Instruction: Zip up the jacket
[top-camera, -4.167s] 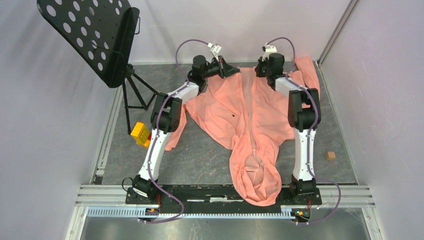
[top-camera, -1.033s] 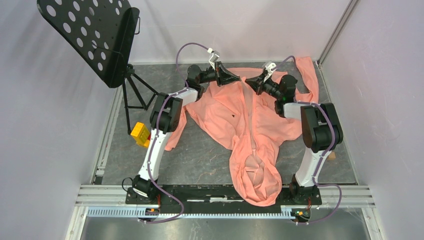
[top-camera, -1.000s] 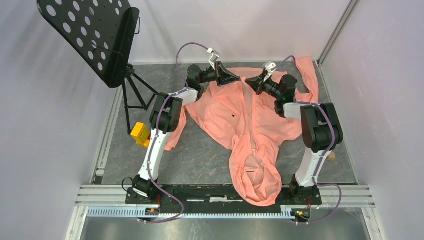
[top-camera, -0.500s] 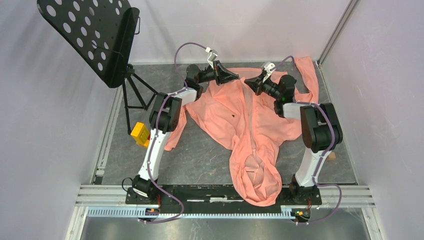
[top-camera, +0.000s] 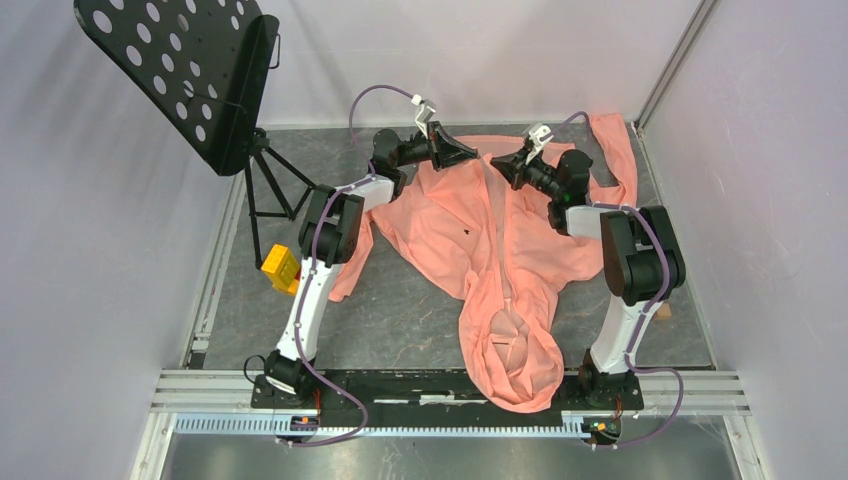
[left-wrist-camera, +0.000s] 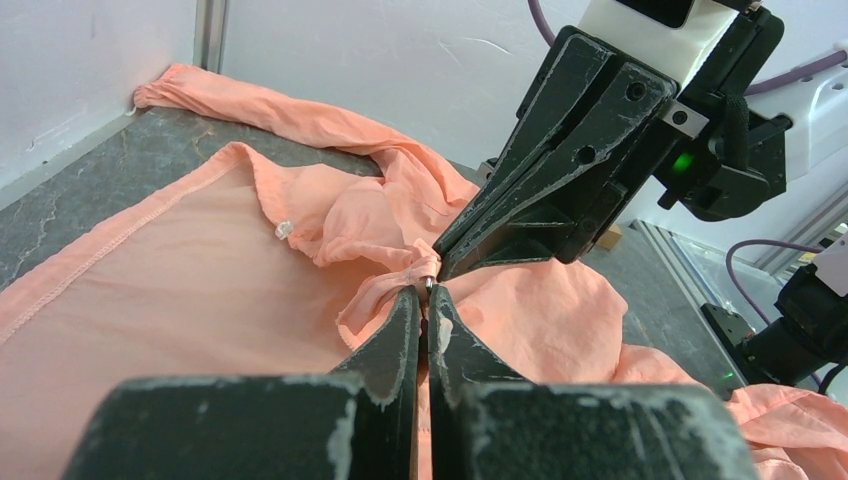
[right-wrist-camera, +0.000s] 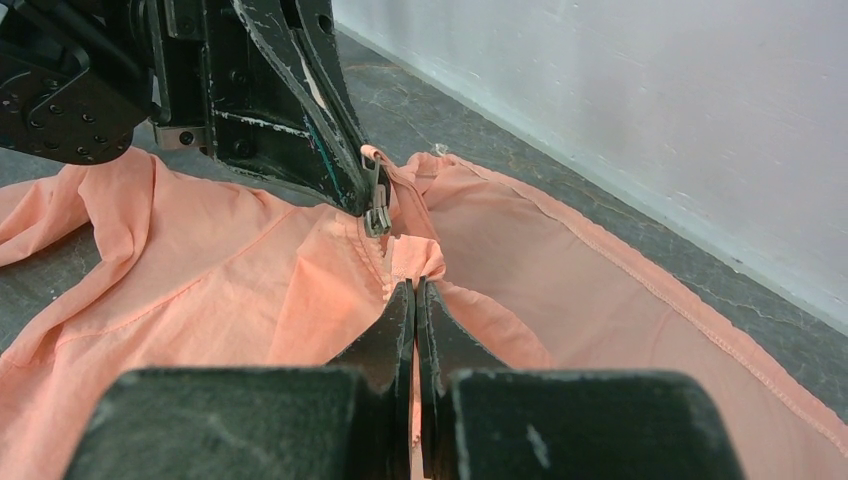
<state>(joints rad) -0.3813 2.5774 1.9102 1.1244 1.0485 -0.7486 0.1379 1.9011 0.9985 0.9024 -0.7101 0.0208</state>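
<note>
The salmon-pink jacket (top-camera: 440, 225) lies spread flat, its hood (top-camera: 515, 350) toward the arm bases and its hem at the far wall. A paler zipper strip (top-camera: 497, 235) runs down its middle, with a small dark mark (top-camera: 467, 232) beside it. Both grippers meet tip to tip at the far end of the strip. My left gripper (top-camera: 478, 157) (left-wrist-camera: 424, 292) is shut on a bunched fold there, with a small metal zipper piece (right-wrist-camera: 377, 220) at its tips. My right gripper (top-camera: 497, 168) (right-wrist-camera: 414, 284) is shut on the fabric edge just opposite.
A black perforated music stand (top-camera: 180, 70) on a tripod stands at the back left. A yellow block (top-camera: 281, 268) lies by the left arm and a small wooden cube (top-camera: 660, 311) by the right arm. Walls close in the far and right sides.
Since the earliest frame the right arm has swung outward and both grippers have turned to face each other at the hem. Over the last second nothing has visibly moved.
</note>
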